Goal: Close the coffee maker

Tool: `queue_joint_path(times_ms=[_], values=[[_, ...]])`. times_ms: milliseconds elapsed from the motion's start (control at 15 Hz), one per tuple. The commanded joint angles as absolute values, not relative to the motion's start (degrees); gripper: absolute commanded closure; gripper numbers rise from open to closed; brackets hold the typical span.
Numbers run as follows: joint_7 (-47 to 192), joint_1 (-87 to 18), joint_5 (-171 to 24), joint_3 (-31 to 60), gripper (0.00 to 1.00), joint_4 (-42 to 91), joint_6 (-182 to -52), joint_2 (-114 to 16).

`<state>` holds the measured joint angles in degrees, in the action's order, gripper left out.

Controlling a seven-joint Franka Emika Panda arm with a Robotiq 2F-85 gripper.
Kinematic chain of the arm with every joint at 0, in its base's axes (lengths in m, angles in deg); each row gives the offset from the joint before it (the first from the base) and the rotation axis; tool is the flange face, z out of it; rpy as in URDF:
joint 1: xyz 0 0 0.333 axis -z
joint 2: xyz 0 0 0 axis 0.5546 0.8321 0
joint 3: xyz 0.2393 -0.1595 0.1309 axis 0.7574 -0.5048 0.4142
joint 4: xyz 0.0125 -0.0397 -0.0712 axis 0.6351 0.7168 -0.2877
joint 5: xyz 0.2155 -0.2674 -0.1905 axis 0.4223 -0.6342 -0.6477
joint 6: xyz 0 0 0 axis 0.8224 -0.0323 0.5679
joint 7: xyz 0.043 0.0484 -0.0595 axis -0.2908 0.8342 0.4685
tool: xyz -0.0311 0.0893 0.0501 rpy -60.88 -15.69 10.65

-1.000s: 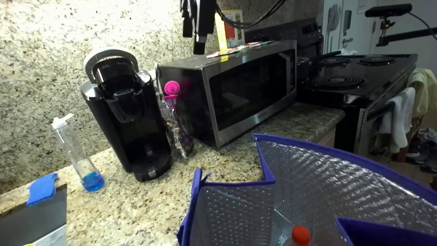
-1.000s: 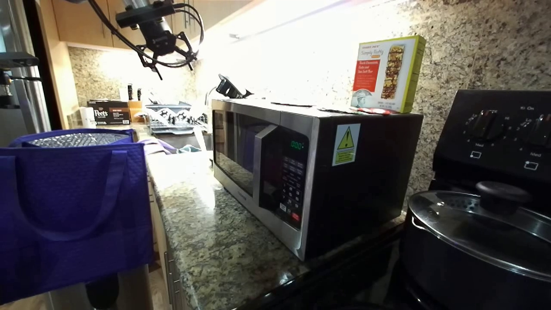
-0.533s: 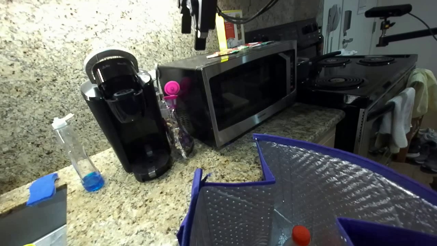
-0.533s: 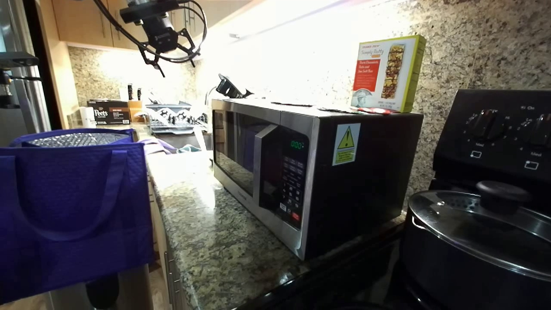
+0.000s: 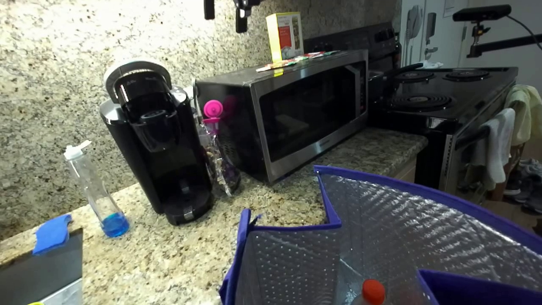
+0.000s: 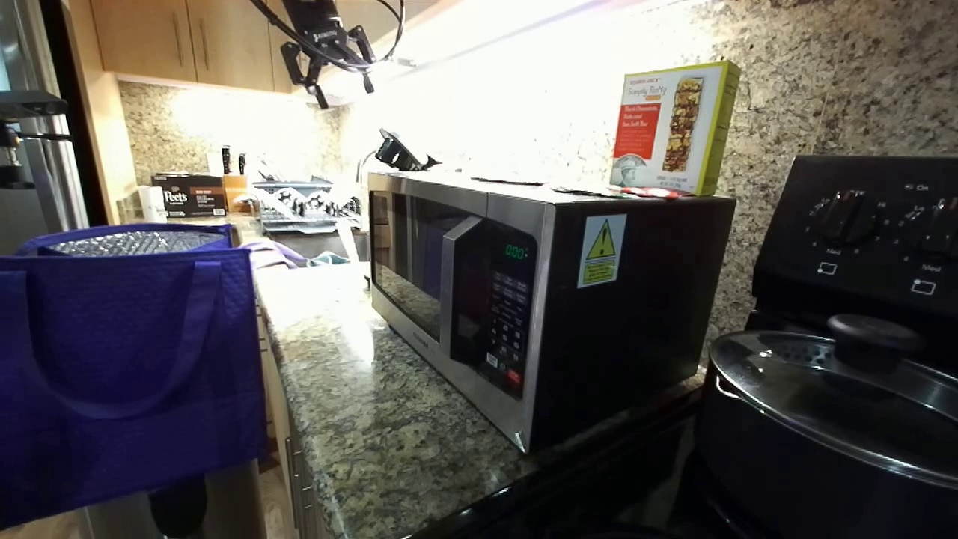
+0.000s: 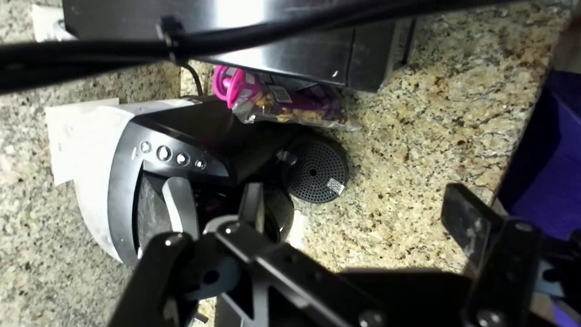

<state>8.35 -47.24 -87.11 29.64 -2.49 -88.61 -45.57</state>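
Where the lower left of an exterior view is taken up by a dark sink (image 5: 42,271), a blue cloth (image 5: 53,234) is laid at its edge. Near it, a clear bottle (image 5: 95,186) with a white cap (image 5: 74,151) is stood on the speckled counter (image 5: 169,262), blue liquid (image 5: 114,225) being held in its bottom. Next, the black coffee maker (image 5: 159,144) is set upright between the clear bottle and the microwave (image 5: 311,114); its hinged top (image 5: 142,87) is raised, and the pod holder (image 5: 154,116) beneath is exposed to view. Just beside it, a clear bag (image 5: 220,169) with a pink cap (image 5: 213,109) is placed close to the microwave's side. Overhead, at the upper edge, the gripper (image 5: 225,24) is held higher than the coffee maker and apart from it, its two fingers (image 7: 467,222) spread widely; in the wrist view, counter can be seen between them. On top of the microwave, a yellow box (image 5: 288,36) is stood upright, with flat packets (image 5: 292,62) laid before it. Farther right, a purple bag (image 5: 389,220) with a silvery lining (image 5: 292,262) is seen from above, a red-capped bottle (image 5: 373,291) being held inside. Beyond, towels (image 5: 499,144) are hung along the front of the black stove (image 5: 465,91).
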Motion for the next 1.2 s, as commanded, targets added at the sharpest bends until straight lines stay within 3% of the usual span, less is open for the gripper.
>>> queue_joint_path(times_ms=[0, 667, 1133], values=[[-2.7, -48.6, -87.8, 30.3, 0.00, -15.9, -88.5, -35.8], [-22.6, -51.1, -78.2, 34.3, 0.00, -38.9, -98.1, -18.2], [-23.5, -52.3, -67.2, 34.4, 0.00, -45.0, -89.3, -13.8]])
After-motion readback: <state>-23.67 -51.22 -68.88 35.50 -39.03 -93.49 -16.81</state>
